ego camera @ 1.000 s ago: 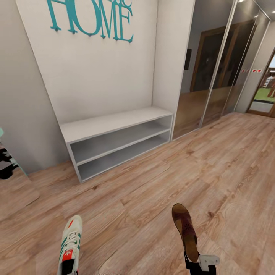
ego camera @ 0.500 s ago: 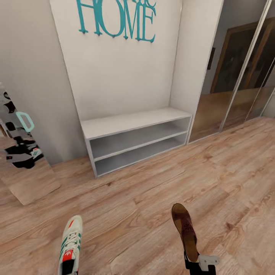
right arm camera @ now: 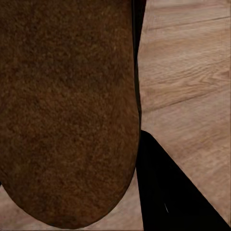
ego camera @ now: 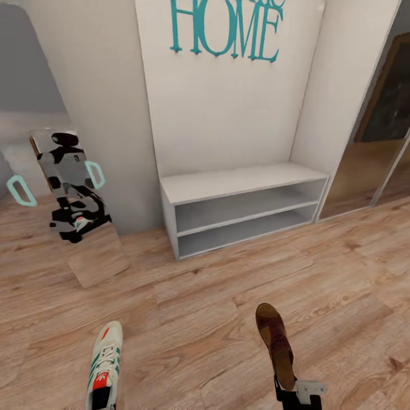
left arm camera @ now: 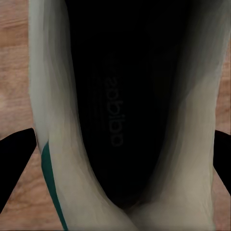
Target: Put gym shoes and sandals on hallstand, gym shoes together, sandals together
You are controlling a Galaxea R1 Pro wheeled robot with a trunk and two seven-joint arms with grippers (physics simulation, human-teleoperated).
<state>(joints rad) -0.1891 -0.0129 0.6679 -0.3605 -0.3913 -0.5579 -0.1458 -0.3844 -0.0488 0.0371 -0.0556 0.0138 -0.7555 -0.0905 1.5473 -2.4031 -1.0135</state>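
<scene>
My left gripper [ego camera: 102, 402] is shut on the heel of one white gym shoe [ego camera: 106, 360] with green stripes, held toe-forward over the corridor floor [ego camera: 205, 296]. In the left wrist view the gym shoe's dark opening [left arm camera: 115, 110] sits between black fingers [left arm camera: 14, 166]. My right gripper [ego camera: 291, 394] is shut on one brown sandal [ego camera: 275, 341], also held toe-forward. The sandal's sole [right arm camera: 67, 110] lies against a black finger [right arm camera: 166, 192]. The grey hallstand [ego camera: 239, 182] stands ahead against the wall, its bench and both shelves bare. The other gym shoe and sandal are out of view.
A leaning mirror [ego camera: 77, 228] left of the hallstand reflects the robot. Teal HOME letters [ego camera: 228, 28] hang above the bench. Mirrored wardrobe doors [ego camera: 378, 142] run along the right. Open plank floor lies between me and the hallstand.
The whole picture has shifted right, so the camera has turned left: the hallstand now sits near the centre and the mirror has come into view. Both shoes stay held as before.
</scene>
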